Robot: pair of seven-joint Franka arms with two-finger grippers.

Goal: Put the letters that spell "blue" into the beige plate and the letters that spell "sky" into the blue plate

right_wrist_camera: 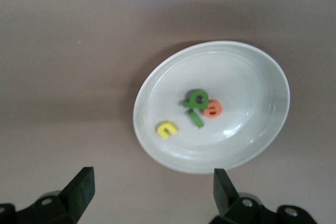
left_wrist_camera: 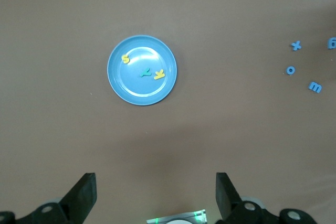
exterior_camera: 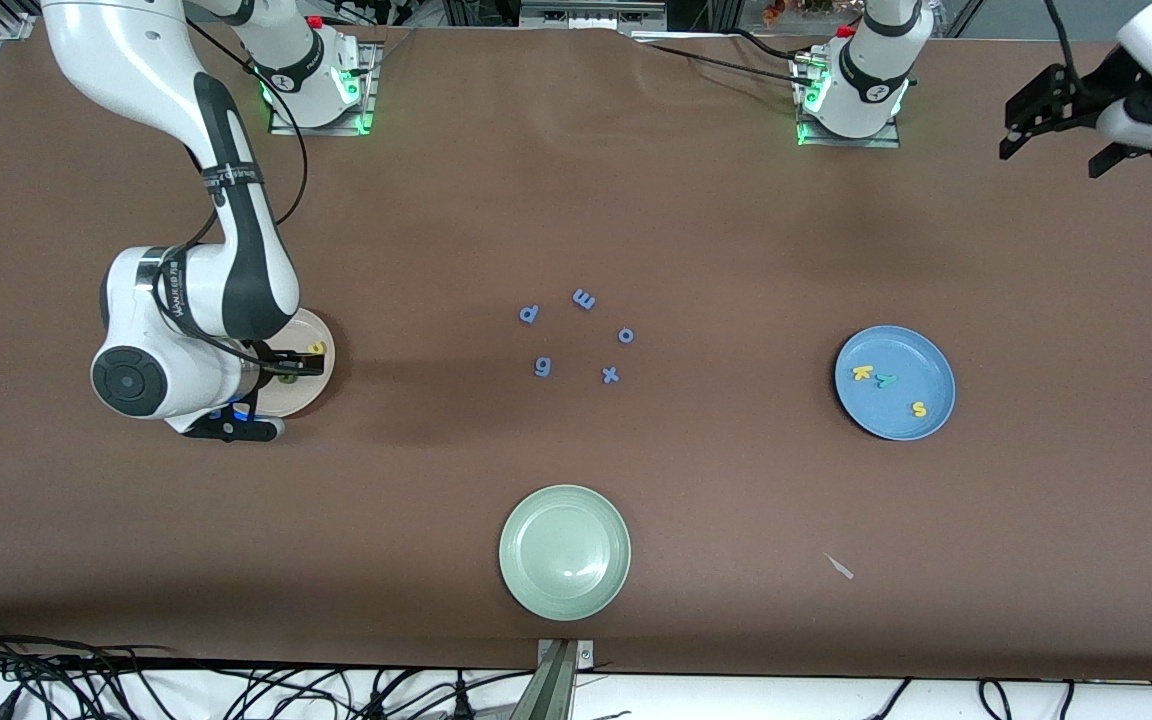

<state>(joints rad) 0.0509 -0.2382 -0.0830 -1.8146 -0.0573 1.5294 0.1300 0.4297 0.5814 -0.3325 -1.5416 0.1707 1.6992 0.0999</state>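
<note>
The four letters of "blue" lie in the beige plate (right_wrist_camera: 247, 77). The light green b (right_wrist_camera: 198, 98) rests partly on the dark green l (right_wrist_camera: 195, 117), the orange e (right_wrist_camera: 212, 109) touches them, and the yellow u (right_wrist_camera: 167, 128) sits just apart near the rim. In the front view this plate is at mid-height toward the right arm's end of the desk, mostly hidden under that arm.

The right pincer (right_wrist_camera: 152, 179) hangs well above the plate, spread wide and holding nothing.

The blue plate (exterior_camera: 911, 360), at mid-height toward the left arm's end, holds the yellow k (exterior_camera: 863, 372), the teal y (exterior_camera: 886, 380) and the yellow s (exterior_camera: 919, 408). The left pincer (exterior_camera: 1056, 145) waits in the upper corner of the front view, wide open and empty.

Both words look sorted, so the main risk is probably the retreat. If the right pincer sinks again as it swings away, a finger could catch the rim, tilting or sliding the shallow plate and spilling the light foam pieces.

A second risk is a needless grab at the blue letters (exterior_camera: 576, 335) in the middle of the frame. Those and the pale green plate (exterior_camera: 564, 552) at lower centre belong to neither word.
</note>
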